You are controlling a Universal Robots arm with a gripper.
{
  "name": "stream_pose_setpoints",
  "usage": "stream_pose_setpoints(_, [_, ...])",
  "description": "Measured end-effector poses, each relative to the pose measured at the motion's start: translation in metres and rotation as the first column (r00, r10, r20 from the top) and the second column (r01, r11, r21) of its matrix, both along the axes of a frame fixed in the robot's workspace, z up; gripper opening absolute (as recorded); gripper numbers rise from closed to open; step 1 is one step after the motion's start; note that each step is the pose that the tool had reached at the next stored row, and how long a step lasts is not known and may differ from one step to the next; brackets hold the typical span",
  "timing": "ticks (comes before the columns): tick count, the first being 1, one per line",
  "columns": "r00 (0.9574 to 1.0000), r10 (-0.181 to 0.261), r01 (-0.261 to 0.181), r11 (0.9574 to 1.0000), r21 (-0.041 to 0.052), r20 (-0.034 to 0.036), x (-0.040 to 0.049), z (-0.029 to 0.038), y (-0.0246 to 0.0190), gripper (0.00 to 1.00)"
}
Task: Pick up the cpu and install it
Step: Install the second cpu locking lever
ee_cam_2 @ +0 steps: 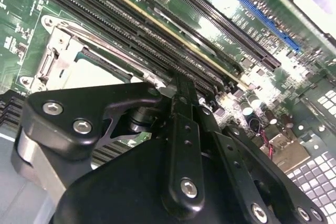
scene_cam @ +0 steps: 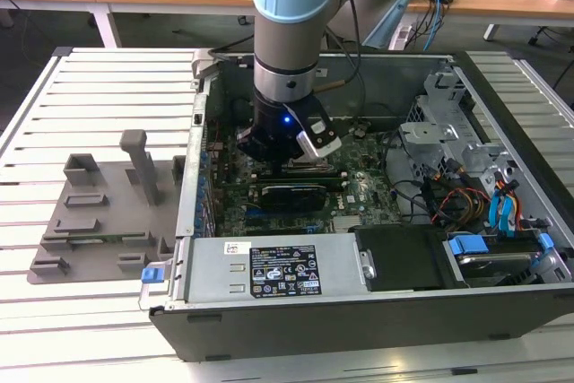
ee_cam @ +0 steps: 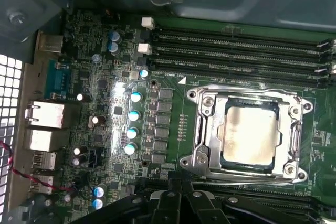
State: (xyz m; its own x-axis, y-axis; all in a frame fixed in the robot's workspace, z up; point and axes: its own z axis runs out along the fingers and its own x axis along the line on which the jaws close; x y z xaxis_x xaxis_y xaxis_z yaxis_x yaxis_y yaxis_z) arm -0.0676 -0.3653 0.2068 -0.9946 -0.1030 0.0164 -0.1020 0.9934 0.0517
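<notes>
The cpu, a silvery square chip, lies flat inside the metal socket frame on the green motherboard. In the second wrist view its pale top shows inside that frame. My gripper hovers just beside the socket's edge, fingertips close together with nothing between them. Its black linkages sit above the memory slots. In the exterior view my gripper reaches down into the open computer case, over the board.
Long memory slots run along one side of the socket, and capacitors stand on another side. A grey fixture tray with upright blocks sits on the slatted table at the exterior view's left. Cables and drive bays fill the case's right side.
</notes>
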Motion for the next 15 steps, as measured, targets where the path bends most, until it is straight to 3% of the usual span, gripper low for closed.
stream_pose_setpoints(3, [1.0, 0.002, -0.002, 0.9999, 0.0102, -0.0001, 0.0001, -0.0007, 0.0012, 0.11])
stream_pose_setpoints(7, [1.0, 0.007, -0.007, 0.9994, 0.0344, -0.0004, 0.0001, -0.0026, 0.002, 0.11])
stream_pose_setpoints(13, [0.9999, 0.011, -0.011, 0.9992, 0.0377, -0.0014, 0.0006, -0.0037, 0.0019, 0.11])
stream_pose_setpoints(15, [0.9999, 0.012, -0.012, 0.9989, 0.0442, -0.0011, 0.001, -0.0044, 0.0021, 0.11])
